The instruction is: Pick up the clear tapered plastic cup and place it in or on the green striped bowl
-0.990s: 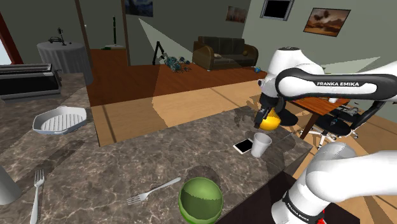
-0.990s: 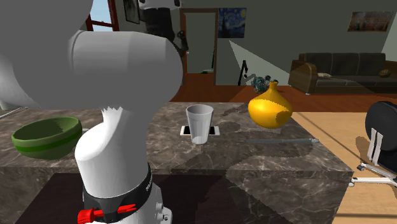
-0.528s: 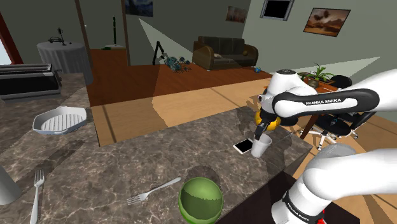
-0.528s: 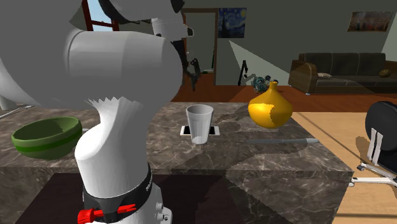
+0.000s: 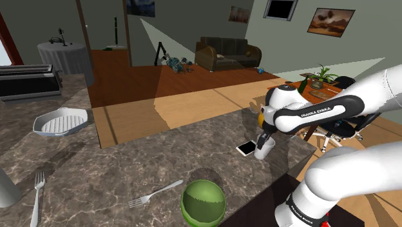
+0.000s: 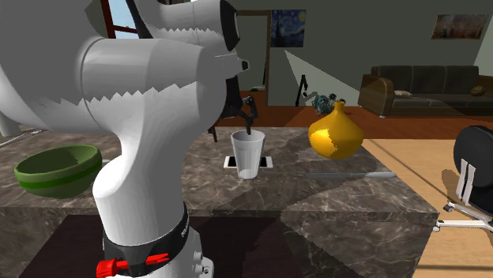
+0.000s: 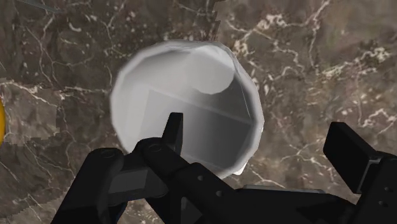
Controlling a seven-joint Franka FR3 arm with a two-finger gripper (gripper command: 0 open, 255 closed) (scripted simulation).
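The pale, translucent tapered cup (image 5: 263,150) (image 6: 248,155) stands upright near the marble counter's edge by the stand, partly on a phone (image 5: 245,149). My gripper (image 5: 265,137) (image 6: 250,120) is open right at its rim. From the wrist, the cup (image 7: 191,95) is seen from above; one finger (image 7: 173,130) hangs over its mouth and the other finger (image 7: 347,149) is outside its wall, neither pressing it. The green striped bowl (image 5: 203,202) (image 6: 57,168) sits empty at the counter's near edge, towards the shoulder view's bottom.
A yellow vase (image 6: 335,134) stands close beside the cup, on the far side from the bowl. A fork (image 5: 154,192) lies near the bowl. Further off are another fork (image 5: 37,193), a white ribbed dish (image 5: 60,122) and a toaster (image 5: 26,77). The counter edge drops away behind the cup.
The arm has lowered the gripper from well above the cup down to its rim. Cup, bowl and vase have not moved.
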